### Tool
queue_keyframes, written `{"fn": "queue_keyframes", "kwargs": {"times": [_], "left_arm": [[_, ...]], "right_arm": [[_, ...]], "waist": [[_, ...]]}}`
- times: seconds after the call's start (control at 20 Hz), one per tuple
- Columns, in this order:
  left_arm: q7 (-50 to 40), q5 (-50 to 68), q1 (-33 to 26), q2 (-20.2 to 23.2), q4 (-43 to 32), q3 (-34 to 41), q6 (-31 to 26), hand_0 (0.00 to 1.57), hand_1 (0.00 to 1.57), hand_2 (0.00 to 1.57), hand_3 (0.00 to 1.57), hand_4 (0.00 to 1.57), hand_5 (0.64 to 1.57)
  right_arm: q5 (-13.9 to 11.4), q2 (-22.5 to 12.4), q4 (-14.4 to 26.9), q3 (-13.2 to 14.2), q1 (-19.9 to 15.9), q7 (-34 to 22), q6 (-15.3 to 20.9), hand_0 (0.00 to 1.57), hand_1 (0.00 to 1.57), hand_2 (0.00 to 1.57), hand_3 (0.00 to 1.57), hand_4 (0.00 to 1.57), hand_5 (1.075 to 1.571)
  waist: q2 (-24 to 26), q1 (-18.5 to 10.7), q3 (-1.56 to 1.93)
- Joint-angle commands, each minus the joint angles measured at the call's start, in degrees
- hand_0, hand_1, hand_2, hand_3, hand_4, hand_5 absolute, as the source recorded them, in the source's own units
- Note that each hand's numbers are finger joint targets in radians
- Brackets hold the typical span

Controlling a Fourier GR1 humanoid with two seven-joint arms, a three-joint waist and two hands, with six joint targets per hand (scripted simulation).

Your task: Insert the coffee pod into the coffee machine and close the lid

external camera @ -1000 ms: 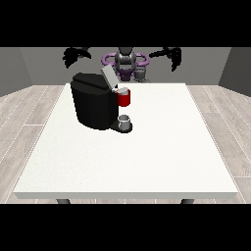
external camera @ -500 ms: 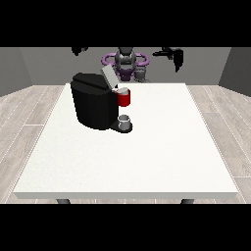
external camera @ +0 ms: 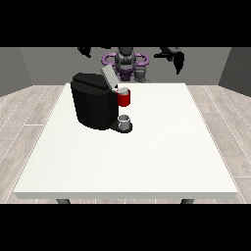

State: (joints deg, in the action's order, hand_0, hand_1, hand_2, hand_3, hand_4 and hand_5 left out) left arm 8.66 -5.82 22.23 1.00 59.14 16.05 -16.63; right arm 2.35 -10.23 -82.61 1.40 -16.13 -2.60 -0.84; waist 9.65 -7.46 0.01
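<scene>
The black coffee machine (external camera: 94, 105) stands on the left half of the white table (external camera: 162, 147). Its grey lid (external camera: 109, 76) is tilted up and open. A red holder (external camera: 124, 98) juts from its front, with a small grey cup (external camera: 125, 120) on the base below it. A small pale piece, seemingly the coffee pod (external camera: 141, 74), sits in the red holder. The hand at the view's left (external camera: 86, 50) hangs high above the machine's far side. The hand at the view's right (external camera: 175, 56) is raised behind the far edge, fingers hanging down, holding nothing.
The robot's torso (external camera: 126, 61) with purple rings stands behind the table's far edge. Wooden floor surrounds the table. The table's near and right parts are bare white surface.
The hand at the view's left has moved up and inward toward the robot's head. The hand at the view's right has stayed raised with little shift. Machine, lid and pod are unmoved.
</scene>
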Motion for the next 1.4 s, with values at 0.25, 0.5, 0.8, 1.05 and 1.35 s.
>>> {"fn": "queue_keyframes", "kwargs": {"times": [0.25,0.5,0.8,1.05,1.35], "left_arm": [[-7.18,3.53,-3.55,-0.96,12.84,-5.77,4.79,0.00,0.00,0.00,0.00,0.00,1.571],[-3.94,3.27,-6.49,0.00,16.52,-6.65,2.44,0.00,0.00,0.00,0.00,0.00,1.571],[-3.76,5.26,-11.75,2.03,19.56,-6.06,3.26,0.00,0.00,0.00,0.00,0.00,1.571],[-3.78,6.34,-7.79,2.37,18.40,-5.58,4.08,0.00,0.00,0.00,0.00,0.00,1.571],[-5.92,6.58,-5.73,4.45,20.07,-5.34,5.01,0.00,0.00,0.00,0.00,0.00,1.571]], "right_arm": [[-0.58,2.43,5.60,0.90,-5.25,1.24,0.52,0.00,0.00,0.00,0.00,0.00,1.571],[1.71,0.82,10.65,5.15,-10.88,2.05,-0.20,0.00,0.00,0.00,0.00,0.00,1.571],[0.40,1.36,13.10,2.73,-9.83,4.68,-3.86,0.00,0.00,0.00,0.00,0.00,1.571],[-3.50,4.09,14.86,0.20,-15.41,1.43,0.71,0.00,0.00,0.00,0.00,0.00,1.571],[-1.81,1.13,19.38,3.83,-21.35,2.51,-1.88,0.00,0.00,0.00,0.00,0.00,1.571]], "waist": [[-5.12,-0.30,0.01],[-9.73,-2.07,0.01],[-9.10,1.48,0.00],[-11.15,1.15,-0.01],[-13.97,0.33,-0.01]]}}
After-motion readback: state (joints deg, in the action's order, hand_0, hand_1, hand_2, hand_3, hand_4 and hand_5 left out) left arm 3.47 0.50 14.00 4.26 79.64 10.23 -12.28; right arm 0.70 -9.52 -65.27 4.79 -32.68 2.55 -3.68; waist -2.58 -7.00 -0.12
